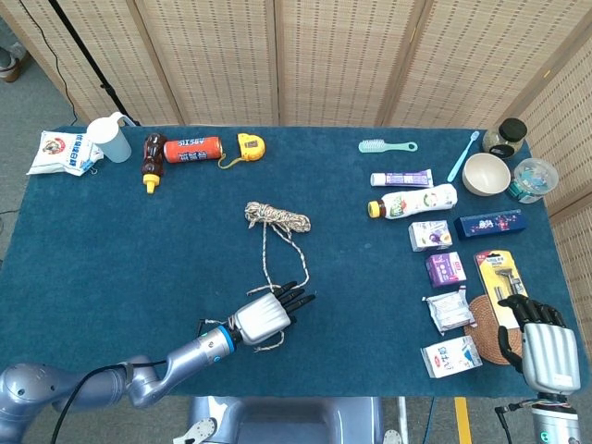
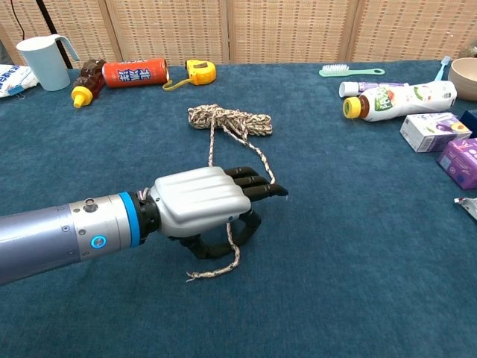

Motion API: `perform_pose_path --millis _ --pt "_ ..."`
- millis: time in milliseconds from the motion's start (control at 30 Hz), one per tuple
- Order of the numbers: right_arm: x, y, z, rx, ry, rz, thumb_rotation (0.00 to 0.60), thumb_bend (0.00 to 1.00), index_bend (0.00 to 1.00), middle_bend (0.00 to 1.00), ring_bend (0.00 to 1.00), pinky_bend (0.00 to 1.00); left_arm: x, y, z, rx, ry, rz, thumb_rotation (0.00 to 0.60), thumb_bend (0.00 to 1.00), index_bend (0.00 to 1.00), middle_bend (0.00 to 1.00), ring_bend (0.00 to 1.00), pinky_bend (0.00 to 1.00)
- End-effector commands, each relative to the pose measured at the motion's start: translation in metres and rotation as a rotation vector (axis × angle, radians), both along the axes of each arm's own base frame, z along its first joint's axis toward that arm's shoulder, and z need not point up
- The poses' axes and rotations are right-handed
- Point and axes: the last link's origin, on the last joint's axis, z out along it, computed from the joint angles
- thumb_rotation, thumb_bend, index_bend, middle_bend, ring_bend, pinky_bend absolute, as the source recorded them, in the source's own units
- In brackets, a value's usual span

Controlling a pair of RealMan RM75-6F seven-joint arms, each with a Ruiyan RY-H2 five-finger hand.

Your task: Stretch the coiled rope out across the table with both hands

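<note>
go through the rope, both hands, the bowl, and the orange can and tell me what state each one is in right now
rope: mostly coiled, loose end trailing toward the robot
left hand: fingers curled around the rope's loose end
right hand: near table edge, holding nothing
bowl: upright
orange can: lying on its side

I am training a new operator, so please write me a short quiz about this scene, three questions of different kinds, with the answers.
1. True or false: the rope already lies straight across the table.
2. Which hand is at the rope's loose strands? A) left hand B) right hand C) both
3. Fill in: the orange can lies between the brown bottle and the yellow ______.

Key
1. False: its far end is still a bundle, with loose strands running toward the robot.
2. A: the left hand is over the strands, fingers curled around one; the right hand is at the near right table edge, away from the rope.
3. tape measure
</note>
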Motion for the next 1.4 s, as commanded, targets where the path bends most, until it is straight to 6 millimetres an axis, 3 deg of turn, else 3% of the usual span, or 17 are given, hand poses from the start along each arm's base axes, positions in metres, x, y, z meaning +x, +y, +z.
perform_pose_path --millis 33,300,833,1133,1400 --pt "0.0 0.0 0.0 -0.001 0.0 -0.001 0.6 0.49 0.32 0.31 0.31 0.27 0.0 0.0 -0.001 0.001 0.0 0.0 0.6 0.35 0.57 0.04 0.0 0.0" --pt "0.0 0.0 0.001 -0.001 0.001 0.001 0.6 0.49 0.32 0.31 0.31 0.27 0.0 0.001 0.001 0.005 -0.01 0.008 0.6 0.35 0.58 0.06 0.0 0.0" --pt "0.003 -0.002 0.002 0.0 0.004 0.012 0.6 0.49 0.32 0.31 0.31 0.27 -0.004 0.009 0.023 0.036 -0.059 0.036 0.6 0.37 0.62 0.1 0.0 0.0" --pt "0.003 -0.003 0.001 0.004 0.002 0.018 0.6 0.49 0.32 0.31 0.31 0.27 -0.01 0.012 0.034 0.05 -0.058 0.045 0.6 0.47 0.64 0.14 0.0 0.0" --pt "0.004 -0.004 0.001 0.007 -0.001 0.023 0.6 0.49 0.32 0.31 0.31 0.27 -0.012 0.015 0.043 0.07 -0.068 0.052 0.6 0.48 0.65 0.15 0.0 0.0"
